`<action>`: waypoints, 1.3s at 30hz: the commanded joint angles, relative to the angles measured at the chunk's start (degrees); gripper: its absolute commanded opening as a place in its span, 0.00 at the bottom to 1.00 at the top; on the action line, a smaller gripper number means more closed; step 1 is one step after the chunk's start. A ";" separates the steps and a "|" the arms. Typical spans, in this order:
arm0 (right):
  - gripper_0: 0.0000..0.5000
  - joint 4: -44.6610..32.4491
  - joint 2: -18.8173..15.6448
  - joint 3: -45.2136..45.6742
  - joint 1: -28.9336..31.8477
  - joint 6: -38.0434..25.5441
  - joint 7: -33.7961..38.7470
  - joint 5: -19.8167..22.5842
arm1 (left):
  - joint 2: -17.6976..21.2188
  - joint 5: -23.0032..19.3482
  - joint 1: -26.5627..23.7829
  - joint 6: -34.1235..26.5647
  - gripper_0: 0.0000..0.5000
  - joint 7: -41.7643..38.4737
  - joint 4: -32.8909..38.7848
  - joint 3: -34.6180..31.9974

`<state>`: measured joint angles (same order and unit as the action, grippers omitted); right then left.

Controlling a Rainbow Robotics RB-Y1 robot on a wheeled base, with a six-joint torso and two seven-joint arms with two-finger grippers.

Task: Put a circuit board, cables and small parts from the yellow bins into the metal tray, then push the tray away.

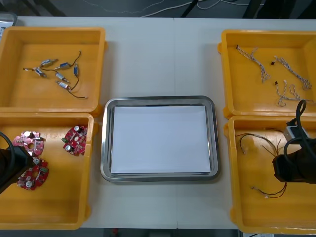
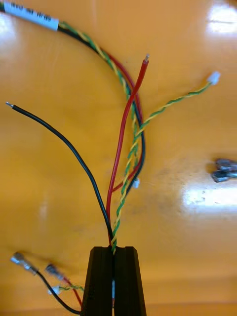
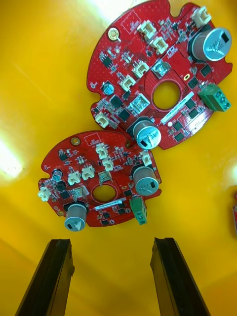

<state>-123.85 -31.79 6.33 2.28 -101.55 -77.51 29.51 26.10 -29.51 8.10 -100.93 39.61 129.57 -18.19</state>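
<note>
Four smooth yellow bins (image 1: 49,202) flank a shiny, white-lined metal tray (image 1: 106,148). Over the near left bin the left gripper (image 3: 112,242) has its jaws wide apart, two round red circuit boards (image 3: 98,182) lying flat just beyond its fingertips (image 3: 59,256). In the near right bin the right gripper (image 2: 114,249) is clamped on thin cables (image 2: 123,148), red, black and twisted yellow-green, emerging from between its jaws.

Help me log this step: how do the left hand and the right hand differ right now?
The left hand is open; the right hand is shut. The left hand holds nothing, with two circuit boards lying just beyond it; the right hand pinches cables. Shared: each is at a near yellow bin, the left near bin and the right near bin.
</note>
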 commanded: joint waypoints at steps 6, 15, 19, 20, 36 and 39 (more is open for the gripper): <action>0.00 -4.03 0.59 8.79 -2.89 -5.15 -0.88 6.26 | -2.11 14.22 -1.86 2.32 0.95 -8.50 2.44 6.41; 0.00 -9.92 0.15 14.06 -5.70 -8.45 -0.44 8.89 | -5.53 16.85 -2.22 2.93 0.95 -11.22 2.35 7.12; 0.00 -12.03 -0.46 14.50 -5.79 -8.45 0.00 8.98 | -7.12 16.85 -2.22 3.46 0.95 -10.87 2.35 6.24; 0.00 -12.47 -0.73 14.59 -5.79 -8.45 0.08 8.98 | -7.73 16.76 -2.22 3.63 0.95 -10.69 2.35 5.80; 0.00 -14.75 -6.53 14.77 -6.67 -8.45 0.96 15.40 | -12.39 17.38 -2.22 4.51 0.95 -7.71 1.56 3.42; 0.00 -14.84 -7.67 14.68 -6.85 -8.45 1.05 17.77 | -13.09 17.64 -2.22 6.10 0.95 -6.92 0.33 3.25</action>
<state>-136.52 -36.29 19.60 -3.14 -109.76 -77.50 45.57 14.66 -12.77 7.11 -96.49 27.91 129.72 -13.24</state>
